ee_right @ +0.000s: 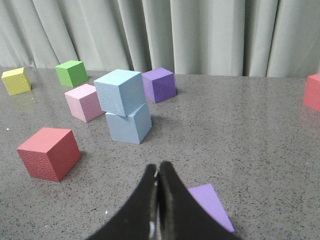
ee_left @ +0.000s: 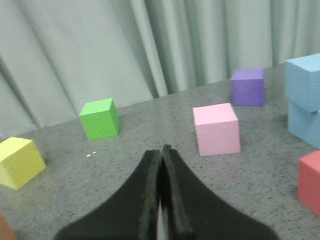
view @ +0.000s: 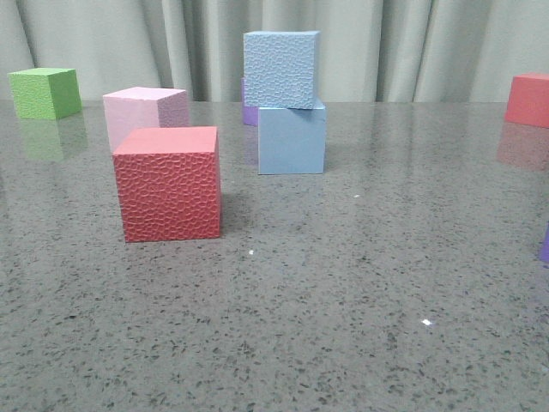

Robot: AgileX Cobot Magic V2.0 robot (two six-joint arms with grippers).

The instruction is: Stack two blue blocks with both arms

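The pebbled blue block (view: 281, 69) sits on top of the smooth pale blue block (view: 292, 140), turned a little askew, at the table's middle back. The stack also shows in the right wrist view, pebbled block (ee_right: 120, 92) over smooth block (ee_right: 129, 125), and at the edge of the left wrist view (ee_left: 305, 102). My left gripper (ee_left: 161, 150) is shut and empty, well away from the stack. My right gripper (ee_right: 157, 167) is shut and empty, well short of the stack. Neither gripper shows in the front view.
A red cube (view: 168, 183) stands front left of the stack, a pink cube (view: 146, 114) behind it, a green cube (view: 45, 93) far left, a purple cube (ee_right: 159, 85) behind the stack. Another red cube (view: 528, 99) is far right. A yellow cube (ee_left: 19, 162) and a lilac cube (ee_right: 210, 205) lie near the grippers.
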